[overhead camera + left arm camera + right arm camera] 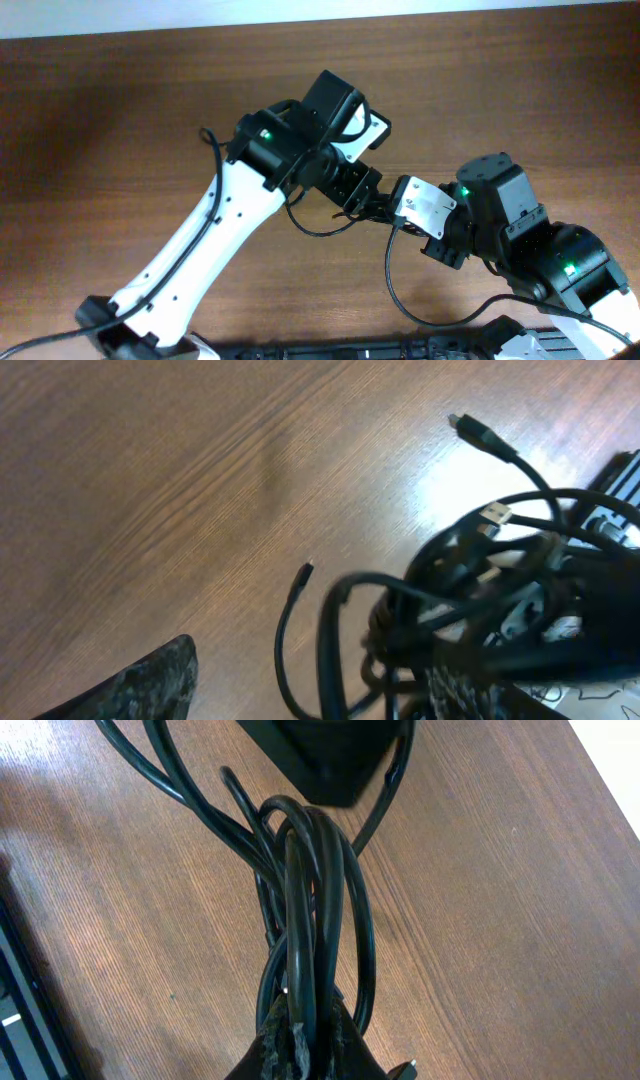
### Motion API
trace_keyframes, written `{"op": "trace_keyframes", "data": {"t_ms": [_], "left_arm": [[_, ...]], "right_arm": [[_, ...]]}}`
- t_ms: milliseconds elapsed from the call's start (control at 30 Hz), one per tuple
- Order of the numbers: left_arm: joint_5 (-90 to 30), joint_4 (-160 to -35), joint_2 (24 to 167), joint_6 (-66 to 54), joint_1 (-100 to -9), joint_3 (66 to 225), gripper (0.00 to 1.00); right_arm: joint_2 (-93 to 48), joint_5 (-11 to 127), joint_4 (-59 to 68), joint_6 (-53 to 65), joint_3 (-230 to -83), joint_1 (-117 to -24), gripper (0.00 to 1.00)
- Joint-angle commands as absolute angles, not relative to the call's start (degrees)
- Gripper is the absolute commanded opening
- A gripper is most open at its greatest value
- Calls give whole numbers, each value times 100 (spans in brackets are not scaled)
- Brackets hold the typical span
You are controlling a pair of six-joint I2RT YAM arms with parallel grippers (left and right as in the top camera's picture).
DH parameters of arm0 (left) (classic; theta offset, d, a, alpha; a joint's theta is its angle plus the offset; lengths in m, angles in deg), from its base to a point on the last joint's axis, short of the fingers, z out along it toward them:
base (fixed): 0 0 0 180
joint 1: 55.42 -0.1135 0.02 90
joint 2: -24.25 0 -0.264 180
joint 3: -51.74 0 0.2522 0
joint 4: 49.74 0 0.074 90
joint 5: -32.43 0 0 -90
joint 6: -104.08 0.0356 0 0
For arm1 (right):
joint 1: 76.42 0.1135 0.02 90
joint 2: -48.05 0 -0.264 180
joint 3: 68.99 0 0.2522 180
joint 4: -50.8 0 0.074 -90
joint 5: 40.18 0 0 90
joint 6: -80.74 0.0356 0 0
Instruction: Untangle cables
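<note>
Cables (310,900): one black tangle, bunched mid-table between your two claws.

Right claw (303,1042) is pressed together on it. In the right wrist view several strands pull into a tight bundle that runs straight down into the fingertips (268,1045) and is pinched there. Above the pinch the strands fan into loops. Two run off toward the top left corner, and one curves round the right side of a black housing (330,760) at the top edge. Can't tell which part of the other arm that housing is.

Left claw (320,685) is spread. You can see one finger (150,680) at bottom left of its wrist view, clear of the tangle, with bare table (150,480) above it. The other finger is mostly buried behind the cables at lower right, so I can't tell about contact on that side. A couple of loops sit in the gap between the fingers, and I see nothing clamped.

Loose ends in the left wrist view:
- a flat metal plug (495,515) on top of the knot
- a small dark plug (470,426) in the air just above the bunch
- a thin tip (307,568) on a single strand arcing out to the left

Overhead, both claws meet nose to nose near the table's centre, with most of the tangle hidden under them. One thin loop (322,232) droops out below the left claw in the air over the wood.
</note>
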State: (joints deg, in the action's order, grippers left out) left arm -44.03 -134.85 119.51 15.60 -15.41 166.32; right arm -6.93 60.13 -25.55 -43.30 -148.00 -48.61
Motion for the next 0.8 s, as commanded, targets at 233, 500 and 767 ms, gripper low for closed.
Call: {"op": "trace_keyframes", "data": {"t_ms": [233,500,767], "left_arm": [[-4341,-13092,12111,1564,-1545,16708,67],[-4339,-13059,12111,1564,-1543,16708,36],[-4339,-13111,12111,1564,-1543,16708,23]], "right_arm": [[-664,6009,-2494,-4286,-14910,-4815,4],[-664,6009,-2494,-4286,-14910,-4815,4],[-664,6009,-2494,-4286,-14910,-4815,4]]}}
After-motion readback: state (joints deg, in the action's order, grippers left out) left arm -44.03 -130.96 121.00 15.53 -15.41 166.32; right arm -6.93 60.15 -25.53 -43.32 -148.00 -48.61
